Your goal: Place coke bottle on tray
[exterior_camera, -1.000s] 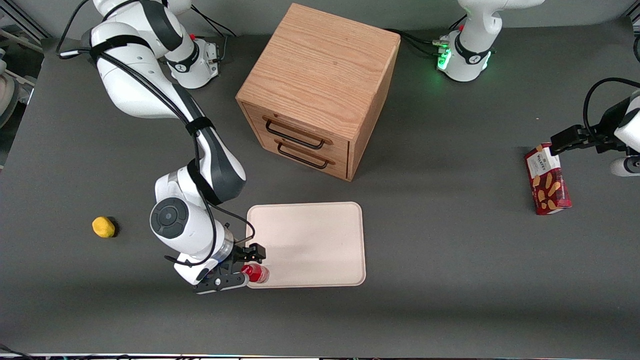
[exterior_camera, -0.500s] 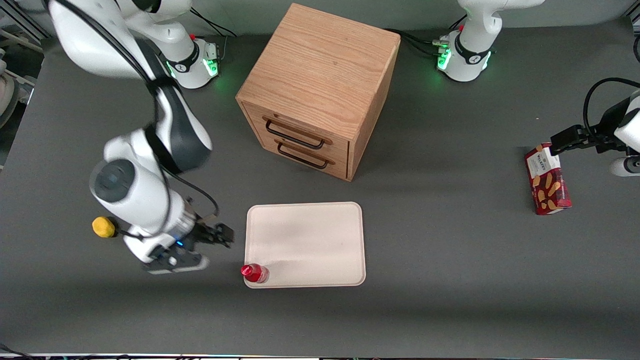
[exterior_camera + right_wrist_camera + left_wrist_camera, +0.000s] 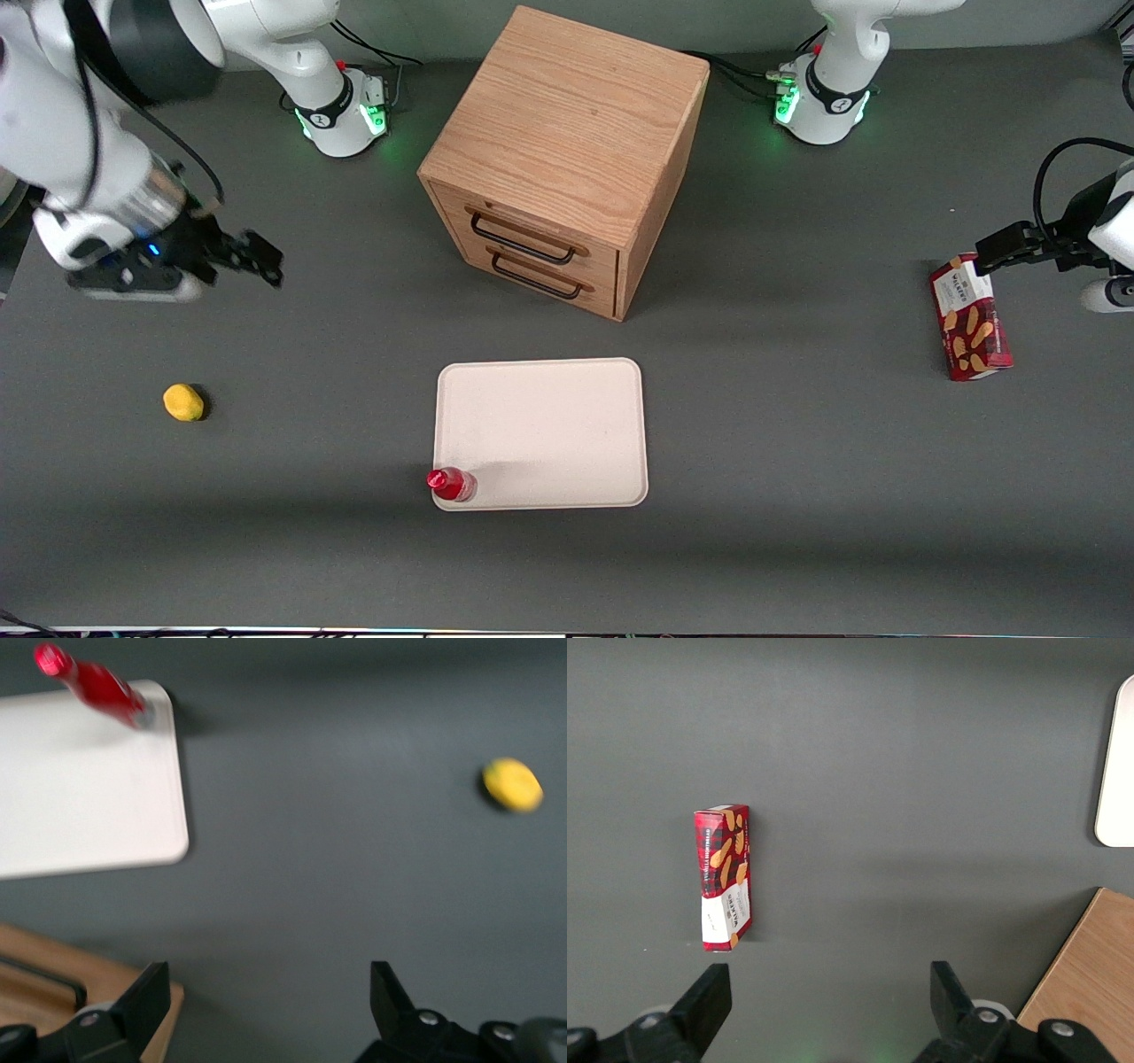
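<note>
Wooden drawer cabinet (image 3: pixel 567 159) on dark grey table (image 3: pixel 797 461).

Readable text: one item only.

Biscuit box (image 3: pixel 967 319), mid-height in the front view, toward the parked arm's end of the table. The white panel at its upper end reads "WALKERS". The finer print below it is too small to read.

Bottle (image 3: pixel 452 484): the lettering cannot be made out.

My gripper (image 3: pixel 261 259), fingers spread, toward the working arm's end of the table: I can read no marking on it.
</note>
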